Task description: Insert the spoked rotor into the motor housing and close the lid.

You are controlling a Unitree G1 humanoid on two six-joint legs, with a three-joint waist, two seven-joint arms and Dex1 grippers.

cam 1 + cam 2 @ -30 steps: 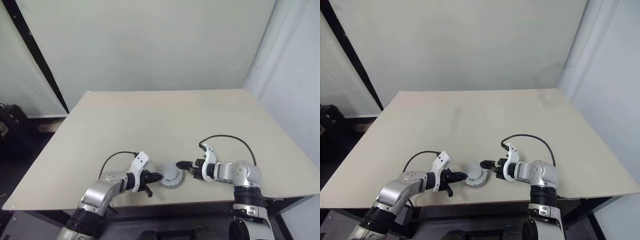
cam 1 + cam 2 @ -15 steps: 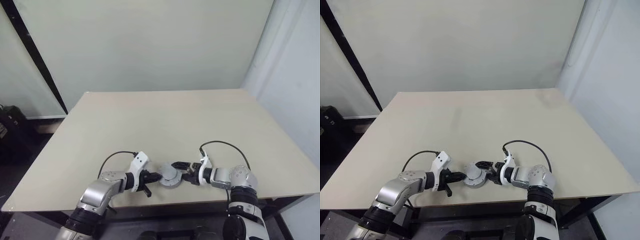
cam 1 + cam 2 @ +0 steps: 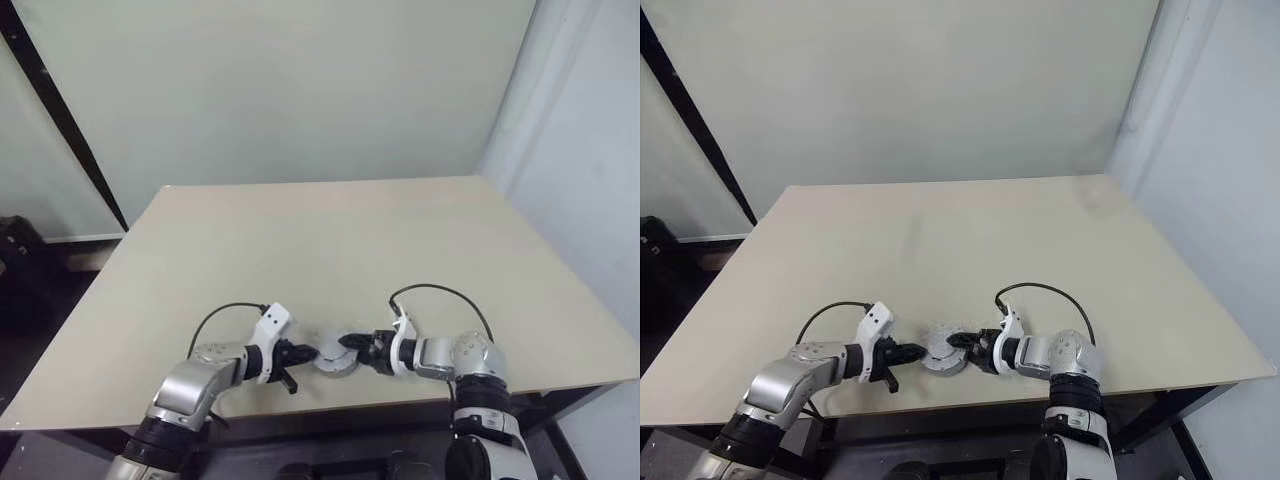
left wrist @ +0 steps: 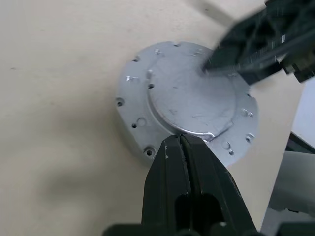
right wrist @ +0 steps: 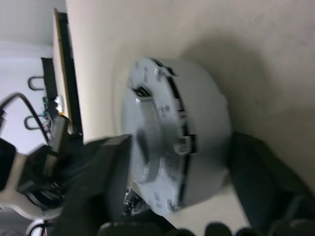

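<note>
From my head views the motor housing (image 3: 334,361) sits on the bench (image 3: 300,230) close to its front edge, about midway along it and well away from the back corners, with my two arms reaching in from either side. From up there it is just a small grey round thing. My left wrist view shows the top far better: the lid (image 4: 192,96) is a raised, scuffed grey disc lying flat on a wider flange with small holes around its rim. My left pincer (image 4: 181,142) is closed tight with nothing between its fingers, and its tip touches the near edge of that raised disc. The same view catches a black fingertip (image 4: 221,61) of my right pincer (image 3: 351,343) resting on the far side of the lid. My right wrist view gives the side profile instead: a thick grey drum (image 5: 206,147) with dark notches along the seam under its cap. There my right fingers (image 5: 113,167) stand apart on either side of the drum. Whether they actually squeeze it, I cannot tell.
</note>
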